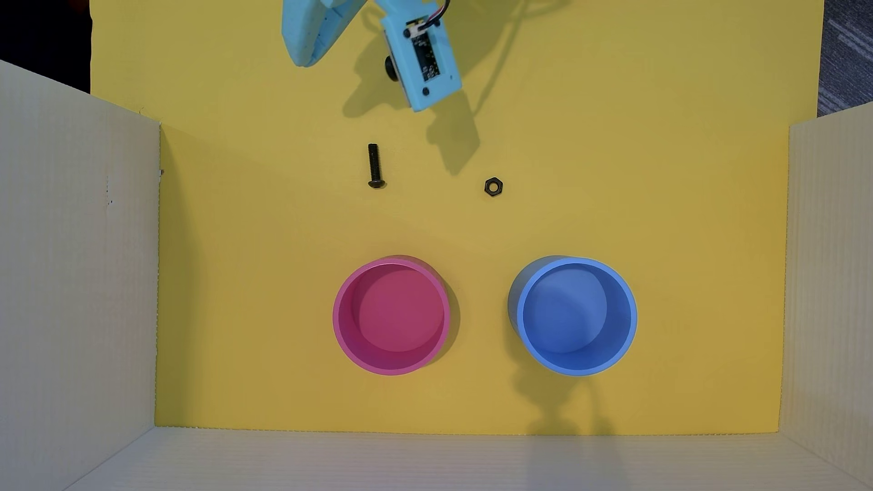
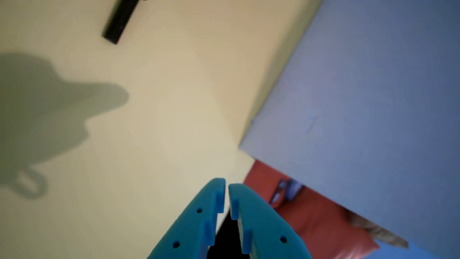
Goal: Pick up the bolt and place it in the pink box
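Note:
The bolt [image 1: 374, 165] is a slim black screw lying flat on the yellow mat, head toward the cups. In the wrist view only one end of the bolt [image 2: 118, 19] shows, at the top edge. The pink box [image 1: 397, 311] stands upright below the bolt, and nothing is inside it. My light blue gripper [image 1: 304, 59] hovers at the top of the overhead view, up and left of the bolt and apart from it. In the wrist view the gripper [image 2: 226, 185] is shut, its fingertips almost touching with nothing between them.
A black hexagonal nut [image 1: 493, 186] lies to the right of the bolt. A round blue container [image 1: 574, 315] stands to the right of the pink box. Pale cardboard walls [image 1: 75, 259] enclose the mat on the left, right and bottom; one wall [image 2: 359, 90] fills the wrist view's right.

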